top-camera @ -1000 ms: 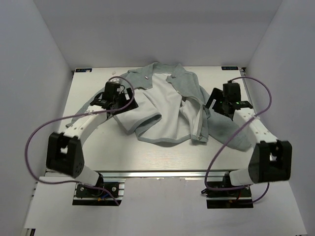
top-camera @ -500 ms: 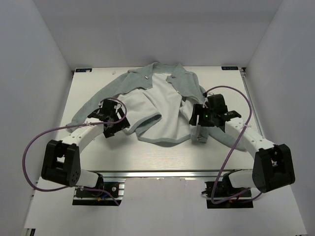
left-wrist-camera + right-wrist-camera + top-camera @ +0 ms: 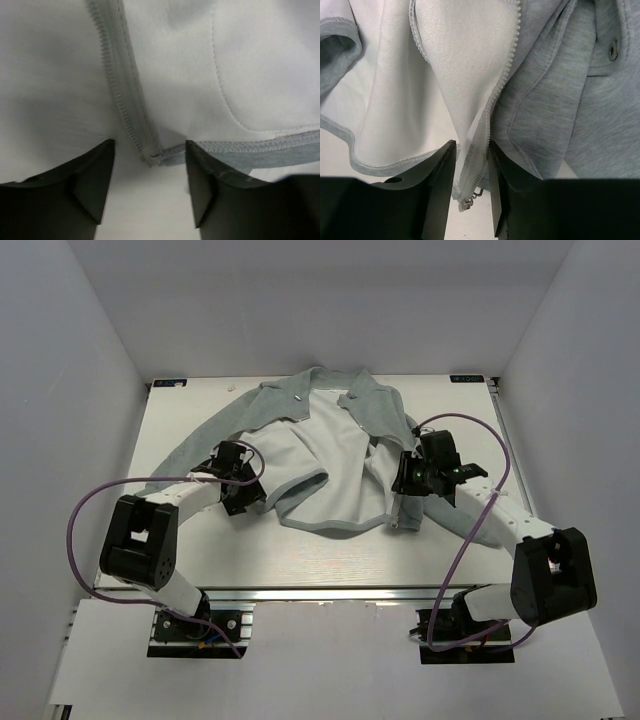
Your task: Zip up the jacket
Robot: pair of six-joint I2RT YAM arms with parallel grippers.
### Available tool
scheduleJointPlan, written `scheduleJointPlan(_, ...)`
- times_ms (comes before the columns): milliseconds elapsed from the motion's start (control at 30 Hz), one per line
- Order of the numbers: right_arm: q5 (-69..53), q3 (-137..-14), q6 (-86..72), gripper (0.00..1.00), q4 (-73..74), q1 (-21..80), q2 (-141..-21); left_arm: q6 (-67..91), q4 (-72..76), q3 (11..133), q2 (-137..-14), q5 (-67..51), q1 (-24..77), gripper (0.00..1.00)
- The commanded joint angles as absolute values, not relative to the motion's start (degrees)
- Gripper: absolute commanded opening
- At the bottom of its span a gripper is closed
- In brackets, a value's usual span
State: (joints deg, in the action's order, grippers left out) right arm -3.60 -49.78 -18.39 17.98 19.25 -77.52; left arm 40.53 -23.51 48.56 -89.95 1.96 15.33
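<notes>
The grey-green jacket [image 3: 375, 415] lies open on the table, white lining [image 3: 335, 455] up, collar at the far side. My left gripper [image 3: 250, 498] is at the lower corner of the left front panel. In the left wrist view its jaws [image 3: 150, 150] stand apart, and the bottom end of the zipper teeth [image 3: 120, 95] and the hem [image 3: 260, 152] lie just ahead of the tips. My right gripper [image 3: 403, 502] is at the bottom of the right front edge. Its jaws [image 3: 472, 150] are narrow around the zipper tape [image 3: 492, 110], which touches the right finger, a slit still showing on the left. The metal slider [image 3: 470, 200] hangs below.
The left sleeve [image 3: 185, 450] runs out toward the table's left edge, and the right sleeve [image 3: 470, 525] lies under my right arm. White walls close in the table [image 3: 330, 560] on three sides. Purple cables loop over both arms.
Both arms have come down from the jacket's sides to its bottom front corners. Both pairs of jaws have narrowed, the right more than the left.
</notes>
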Motion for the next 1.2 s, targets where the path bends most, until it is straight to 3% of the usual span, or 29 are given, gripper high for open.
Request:
scheduleJointPlan(0,-2.73,-50.45,-18.10,0.40,16.96,19.25,-77.95,40.69,-21.45,49.04,-91.49,1.76,15.21,0.65)
scheduleJointPlan(33,-2.12,-50.62,-18.19,0.42,17.05,19.25,-78.48,40.69,-21.27,49.22,-91.84,1.67,15.21,0.52)
scheduleJointPlan(100,-1.41,-51.15,-18.02,0.42,16.53,19.25,-79.80,40.61,-21.27,50.09,-92.46,1.41,15.21,0.35)
scheduleJointPlan(133,-1.23,-51.15,-18.02,0.42,16.44,19.25,-80.07,40.61,-21.62,50.36,-92.63,1.32,15.21,0.08)
scheduleJointPlan(167,-1.23,-51.59,-18.02,0.33,16.61,19.16,-80.42,40.61,-22.14,50.80,-92.46,1.93,15.21,0.00)
scheduleJointPlan(267,-1.06,-52.81,-18.28,0.00,18.27,19.25,-79.63,40.61,-26.00,52.47,-89.41,5.17,15.21,0.00)
scheduleJointPlan(533,12.54,-64.93,-16.26,0.00,38.83,22.23,-74.09,42.63,-39.98,56.95,-73.67,16.16,15.21,0.00)
scheduleJointPlan(667,13.36,-68.90,-16.35,0.00,42.97,30.90,-74.97,42.45,-44.63,59.14,-68.91,19.85,15.21,0.00)
scheduleJointPlan(833,18.18,-72.94,-17.40,0.00,45.35,45.22,-83.92,41.57,-54.65,65.90,-67.42,27.49,15.21,0.00)
scheduleJointPlan(967,14.25,-73.57,-17.58,0.00,43.60,53.06,-91.66,41.13,-60.97,72.58,-67.94,34.34,15.21,0.00)
scheduleJointPlan(1000,13.11,-73.13,-17.84,0.06,42.46,54.22,-93.58,40.96,-61.87,75.99,-68.11,35.15,15.21,0.00)
scheduleJointPlan(1067,7.14,-71.55,-17.23,0.32,38.16,56.33,-94.65,39.39,-62.23,78.82,-68.20,35.68,15.21,0.00)
scheduleJointPlan(1167,-1.65,-69.18,-16.53,0.57,31.48,56.69,-92.92,35.96,-61.18,83.75,-68.20,36.03,15.21,0.02)
